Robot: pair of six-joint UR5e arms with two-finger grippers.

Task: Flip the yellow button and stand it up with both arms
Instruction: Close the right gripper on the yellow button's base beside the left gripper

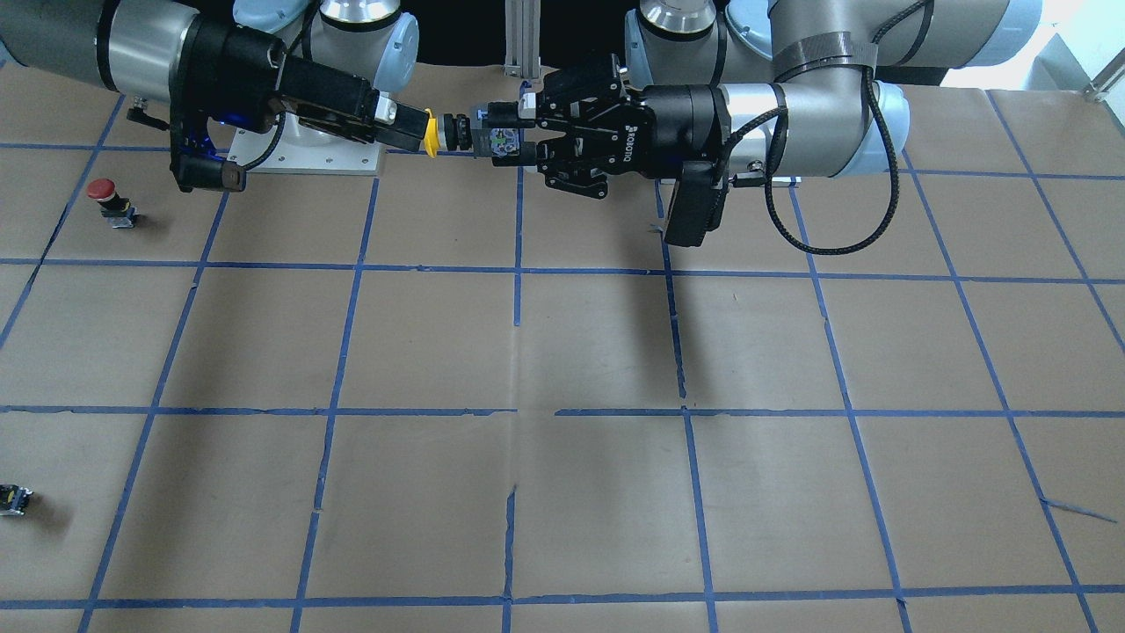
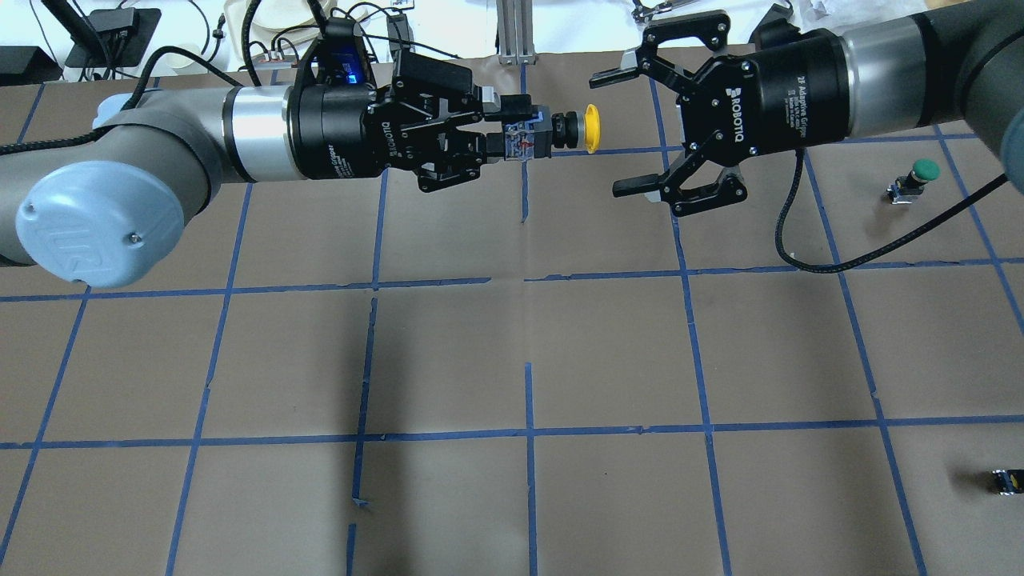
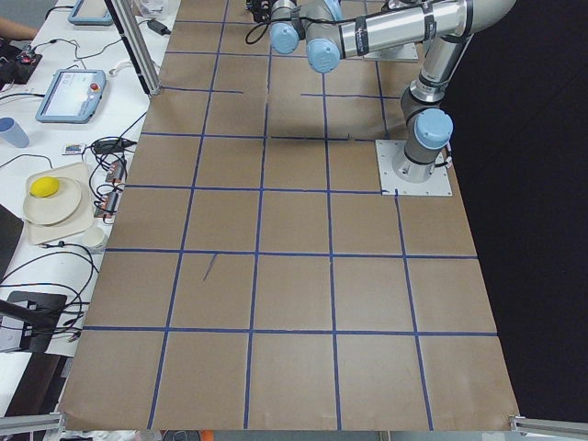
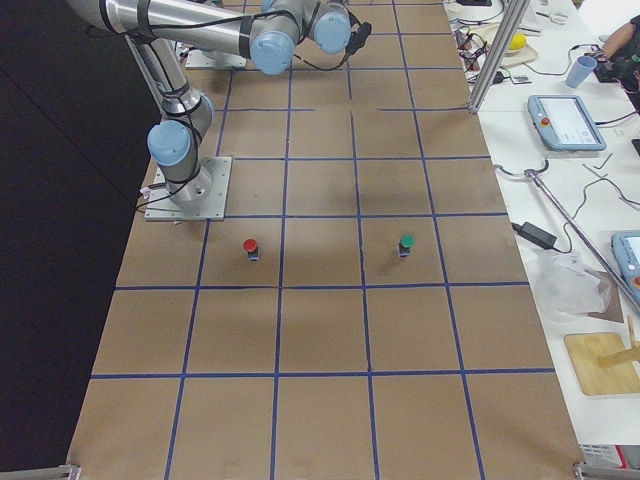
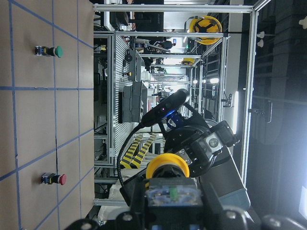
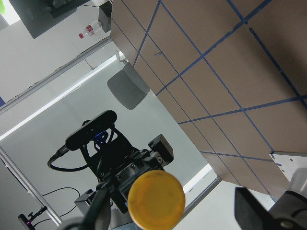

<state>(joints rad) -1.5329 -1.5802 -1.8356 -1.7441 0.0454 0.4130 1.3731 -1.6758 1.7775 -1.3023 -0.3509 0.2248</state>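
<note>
The yellow button point(image 2: 590, 128) is held level in the air above the table's far middle, its cap pointing at my right gripper. My left gripper point(image 2: 512, 138) is shut on its grey-black base point(image 1: 494, 141). My right gripper point(image 2: 612, 134) is open, its fingertips point(image 2: 628, 189) spread on either side just beyond the cap, not touching it. In the front view the cap point(image 1: 430, 132) sits right at the right gripper point(image 1: 406, 125). The left wrist view shows the cap point(image 5: 167, 166) above the base. The right wrist view faces the cap point(image 6: 156, 199) head-on.
A red-capped button point(image 1: 105, 198) and a green-capped button point(image 2: 916, 178) stand on the paper on my right side. The red-capped button's dark base shows at the right edge of the top view. Blue tape lines grid the brown table point(image 2: 528, 336).
</note>
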